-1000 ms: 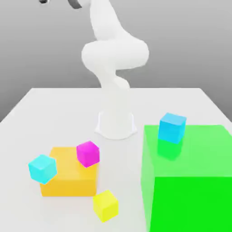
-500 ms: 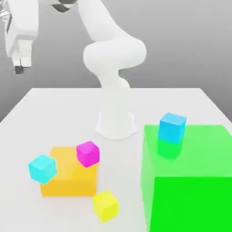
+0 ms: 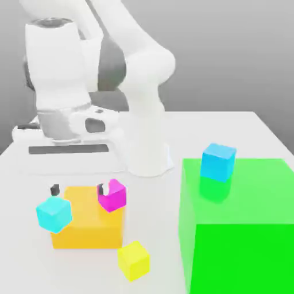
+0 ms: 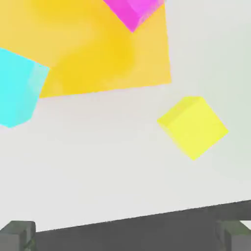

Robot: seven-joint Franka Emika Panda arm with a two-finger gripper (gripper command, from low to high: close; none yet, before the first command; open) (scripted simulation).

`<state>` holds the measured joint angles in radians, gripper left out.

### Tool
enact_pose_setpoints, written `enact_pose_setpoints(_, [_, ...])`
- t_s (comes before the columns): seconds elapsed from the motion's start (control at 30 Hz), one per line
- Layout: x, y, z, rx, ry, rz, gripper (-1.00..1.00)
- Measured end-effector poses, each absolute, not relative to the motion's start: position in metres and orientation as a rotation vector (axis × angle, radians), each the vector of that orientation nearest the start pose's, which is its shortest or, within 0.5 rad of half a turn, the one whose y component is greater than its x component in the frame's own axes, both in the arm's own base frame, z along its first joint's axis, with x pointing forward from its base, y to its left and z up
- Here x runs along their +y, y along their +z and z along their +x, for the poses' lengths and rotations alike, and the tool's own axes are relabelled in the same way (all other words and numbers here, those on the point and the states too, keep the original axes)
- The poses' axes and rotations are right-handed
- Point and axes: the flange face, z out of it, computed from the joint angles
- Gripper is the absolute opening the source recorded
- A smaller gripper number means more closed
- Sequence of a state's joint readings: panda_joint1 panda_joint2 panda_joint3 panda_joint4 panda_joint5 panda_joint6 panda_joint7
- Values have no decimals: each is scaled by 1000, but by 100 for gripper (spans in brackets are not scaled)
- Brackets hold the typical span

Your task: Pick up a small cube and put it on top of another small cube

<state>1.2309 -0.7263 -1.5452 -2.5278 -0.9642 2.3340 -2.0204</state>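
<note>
- Cyan cube [image 3: 54, 213]: leans on the orange block's [image 3: 86, 227] nine o'clock side.
- My gripper [image 3: 78, 188]: fingers spread wide, empty, above the table in front of the block.
- Magenta cube [image 3: 111, 195]: on the block.
- Yellow cube [image 3: 134, 260]: on the table [image 3: 229, 132], five o'clock of the block; probably light, rigid; pinch opposite flat faces.

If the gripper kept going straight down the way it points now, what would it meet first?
Probably the bare white table: the gripper, jaws open, hangs well above it, in front of the large orange block. Depth is uncertain; the hand view suggests bare white table.
</note>
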Motion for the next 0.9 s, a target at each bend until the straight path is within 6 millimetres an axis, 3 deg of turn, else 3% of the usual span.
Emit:
enact_pose_setpoints(0.23, [-37,199,433,3109,14,394,0])
enact_pose_setpoints(0.37, [-30,144,433,3123,3,327,0])
enact_pose_setpoints(0.4, [-29,135,432,3124,2,323,-100])
enact_pose_setpoints(0.63, [-29,135,432,3122,-4,321,-100])
enact_pose_setpoints(0.77, [-29,185,432,3120,-3,323,-100])
enact_pose_setpoints(0.9, [-64,242,420,3026,45,608,-100])
